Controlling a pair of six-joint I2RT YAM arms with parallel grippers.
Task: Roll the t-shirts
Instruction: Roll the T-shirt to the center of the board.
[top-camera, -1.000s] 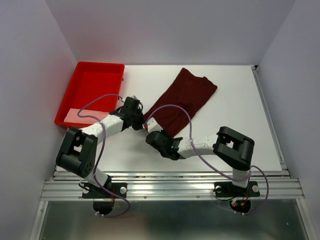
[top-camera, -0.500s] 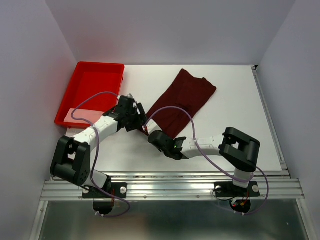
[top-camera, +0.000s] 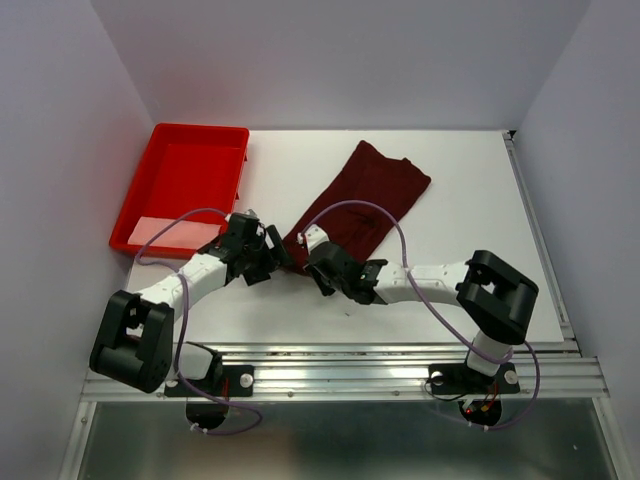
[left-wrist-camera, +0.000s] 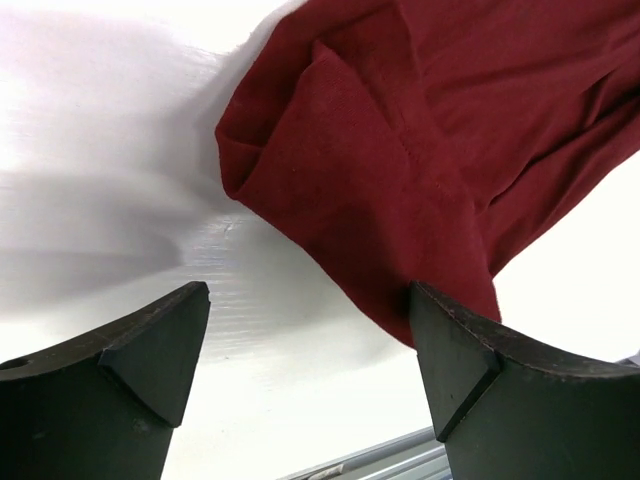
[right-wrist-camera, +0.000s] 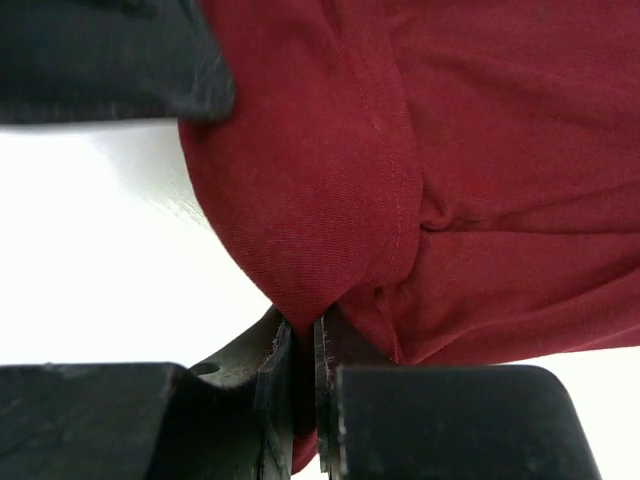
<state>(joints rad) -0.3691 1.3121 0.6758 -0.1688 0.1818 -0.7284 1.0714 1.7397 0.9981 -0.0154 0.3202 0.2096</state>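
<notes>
Pinching maroon t-shirt (right-wrist-camera: 480, 150) in right jaws

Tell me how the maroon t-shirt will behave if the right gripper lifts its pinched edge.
Probably floppy: the t-shirt bulges into a soft fold above the right gripper, so it should drape and sag. Likely light, as the cloth looks thin. Its loose folds may open or drag across the table.
</notes>
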